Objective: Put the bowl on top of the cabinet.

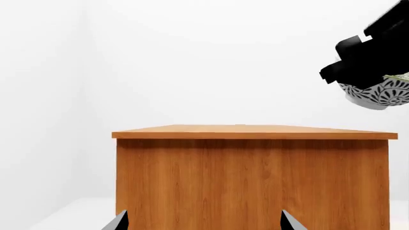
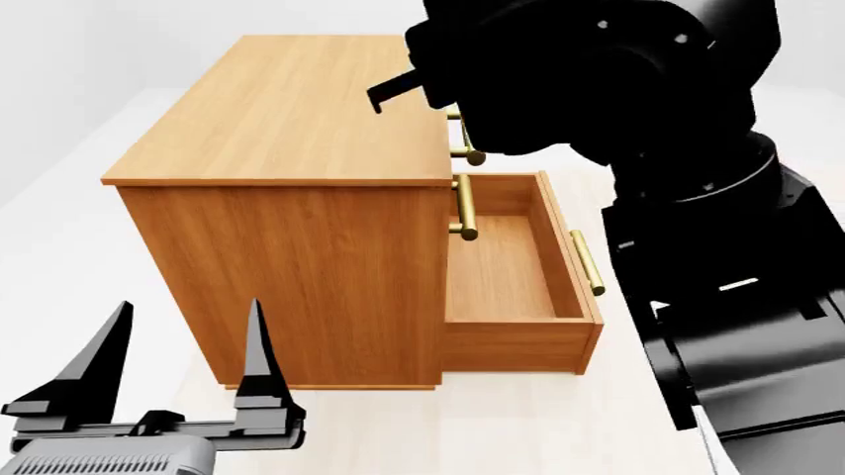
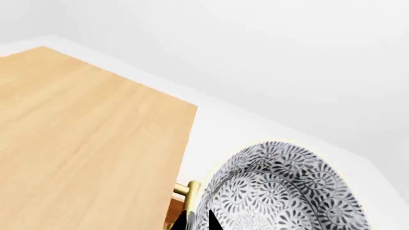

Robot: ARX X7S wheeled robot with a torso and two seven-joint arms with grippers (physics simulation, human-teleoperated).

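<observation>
The bowl (image 3: 288,191), white with a dense dark leaf pattern, hangs in the air with my right gripper (image 3: 197,221) shut on its rim. The left wrist view shows the bowl (image 1: 380,93) held higher than the flat top of the orange-brown cabinet (image 1: 252,130), near its drawer-side edge. In the head view my right arm (image 2: 634,99) hides the bowl. My left gripper (image 2: 185,346) stands open and holds nothing, low beside the cabinet's plain side wall (image 2: 284,277).
The cabinet's lowest drawer (image 2: 509,262) is pulled out, and its brass bar handle (image 2: 587,262) juts toward my right arm. Further brass handles (image 2: 465,206) line the drawer front. A pale floor and white walls surround the cabinet.
</observation>
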